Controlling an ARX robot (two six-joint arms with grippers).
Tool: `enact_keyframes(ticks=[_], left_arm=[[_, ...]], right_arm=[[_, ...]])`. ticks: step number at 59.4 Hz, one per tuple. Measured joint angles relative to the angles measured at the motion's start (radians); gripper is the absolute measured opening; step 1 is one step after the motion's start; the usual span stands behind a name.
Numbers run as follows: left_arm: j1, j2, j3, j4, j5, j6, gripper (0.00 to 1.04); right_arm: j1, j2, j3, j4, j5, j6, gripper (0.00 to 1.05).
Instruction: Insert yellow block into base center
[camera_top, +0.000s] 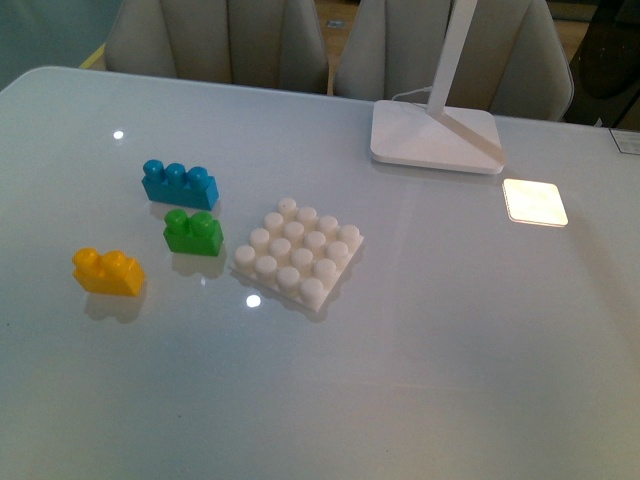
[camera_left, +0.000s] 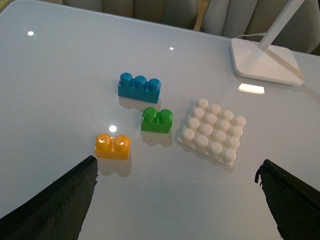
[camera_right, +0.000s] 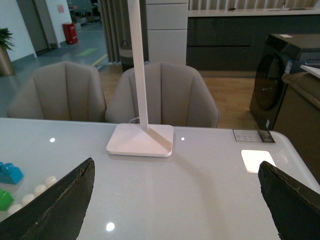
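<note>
The yellow block (camera_top: 108, 272) lies on the white table at the left, two studs up; the left wrist view shows the same yellow block (camera_left: 112, 146). The white studded base (camera_top: 297, 254) sits near the table's middle, bare on top, and the base (camera_left: 212, 131) also shows in the left wrist view. A corner of the base (camera_right: 41, 190) shows in the right wrist view. My left gripper (camera_left: 177, 197) hangs open above the table, nearer than block and base, holding nothing. My right gripper (camera_right: 175, 200) is open over bare table, in front of the lamp foot. Neither arm shows in the front view.
A green two-stud brick (camera_top: 193, 233) stands between the yellow block and the base, and a blue three-stud brick (camera_top: 179, 184) lies behind it. A white lamp foot (camera_top: 435, 135) with its slanted stem stands at the back right. Chairs line the far table edge.
</note>
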Motion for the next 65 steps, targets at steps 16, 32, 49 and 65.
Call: enact_keyframes(ticks=[16, 32, 49, 65], left_arm=[[-0.010, 0.463, 0.057, 0.277, -0.040, -0.053, 0.97], [-0.010, 0.867, 0.146, 0.568, -0.033, 0.022, 0.97], [0.062, 1.113, 0.261, 0.642, 0.019, 0.183, 0.97], [0.096, 1.215, 0.362, 0.612, 0.023, 0.225, 0.97]], right_arm=[[0.000, 0.000, 0.000, 0.000, 0.000, 0.000, 0.96], [0.000, 0.000, 0.000, 0.000, 0.000, 0.000, 0.96], [0.000, 0.000, 0.000, 0.000, 0.000, 0.000, 0.96], [0.000, 0.000, 0.000, 0.000, 0.000, 0.000, 0.96]])
